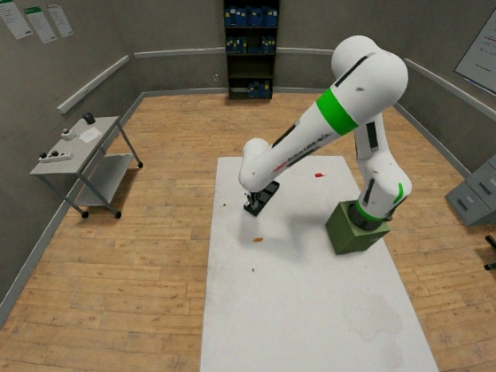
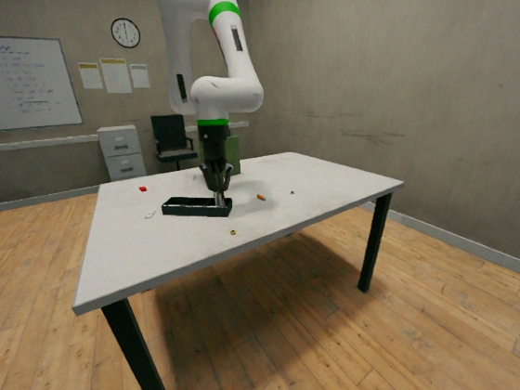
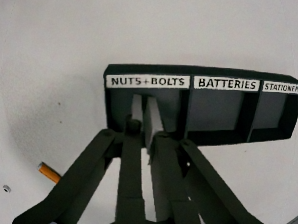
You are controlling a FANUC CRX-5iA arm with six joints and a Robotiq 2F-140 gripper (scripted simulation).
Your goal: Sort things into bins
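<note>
- The fingers (image 1: 253, 205) (image 2: 219, 203) stand narrow, tips down inside the NUTS+BOLTS bin (image 3: 171, 107); I cannot tell whether a small thing is pinched between them.
- Anything pinched there would probably be tiny and hard, so a slight opening low over the floor should free it without a bounce.
- The tray (image 1: 275, 191) (image 2: 195, 211) (image 3: 225, 72) lies flat on the bench (image 1: 310, 310) (image 2: 139, 251) (image 3: 150, 30); it looks light and stiff, and a brushed wall could shift it.
- Just beside it on the bench, the brass nut (image 1: 224, 205) (image 2: 233, 232) looks rigid and slippery: grip across its outer sides, tips near the bench.
- The orange battery (image 1: 258, 240) (image 2: 261, 197) (image 3: 49, 173) lies on its side, likely smooth and apt to roll; take it across the middle.
- The grey nut (image 1: 252, 270) (image 2: 292, 192) (image 3: 6, 188), farther off, is small enough to squirt away; centre it first.
- The white piece (image 2: 149, 214) looks flat and stiff; pinch its long edges.
- The red piece (image 1: 320, 175) (image 2: 143, 188) seems light; what it is, I cannot tell.
</note>
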